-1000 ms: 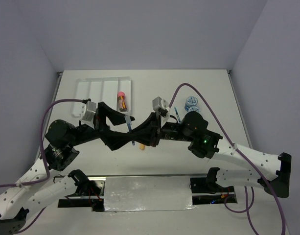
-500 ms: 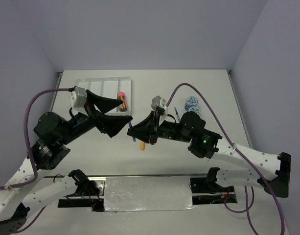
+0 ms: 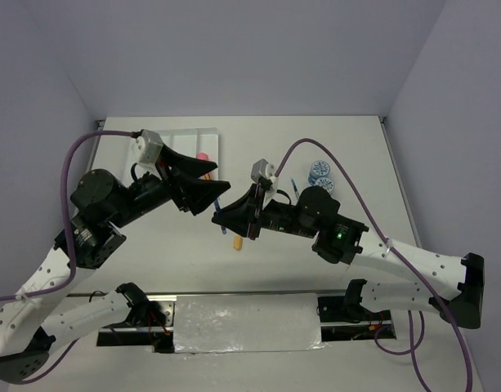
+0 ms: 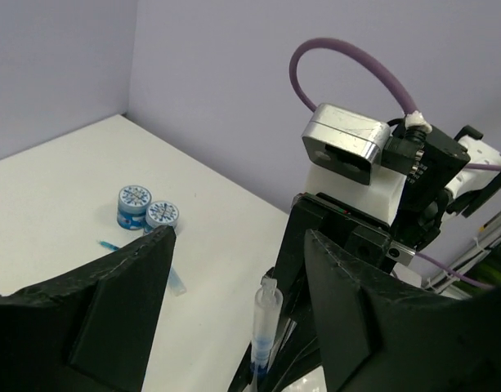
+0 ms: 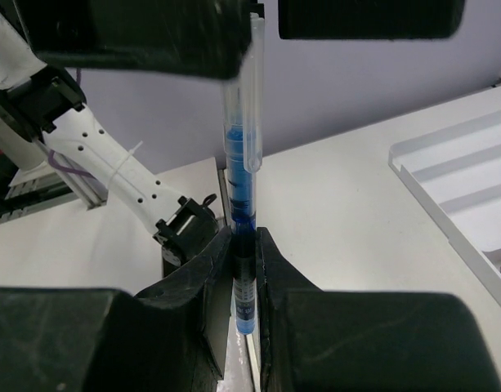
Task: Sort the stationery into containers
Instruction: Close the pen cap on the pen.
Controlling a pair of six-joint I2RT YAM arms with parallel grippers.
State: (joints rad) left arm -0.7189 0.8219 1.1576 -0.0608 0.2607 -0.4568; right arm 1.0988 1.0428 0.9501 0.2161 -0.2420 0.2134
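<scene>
My right gripper [image 5: 243,257] is shut on a blue pen [image 5: 240,171] with a clear cap, holding it upright above the table. My left gripper [image 4: 240,237] is open, its two fingers standing either side of the pen's [image 4: 265,322] capped end with a gap on both sides. In the top view both grippers, left [image 3: 221,177] and right [image 3: 221,215], meet mid-table. The white divided tray [image 3: 185,139] lies at the back left, partly hidden by the left wrist. A pink-capped piece [image 3: 203,156] lies in its right compartment.
Two round blue-lidded tubs [image 3: 319,173] stand at the back right, with a thin blue pen [image 3: 295,190] beside them. The left wrist view shows these tubs [image 4: 148,208] and a pale blue tube [image 4: 173,280]. An orange piece [image 3: 236,242] lies under the grippers.
The left gripper drew back from the right gripper and rose, its jaws now slightly narrower around the pen's top. The right gripper shifted slightly, still holding the pen.
</scene>
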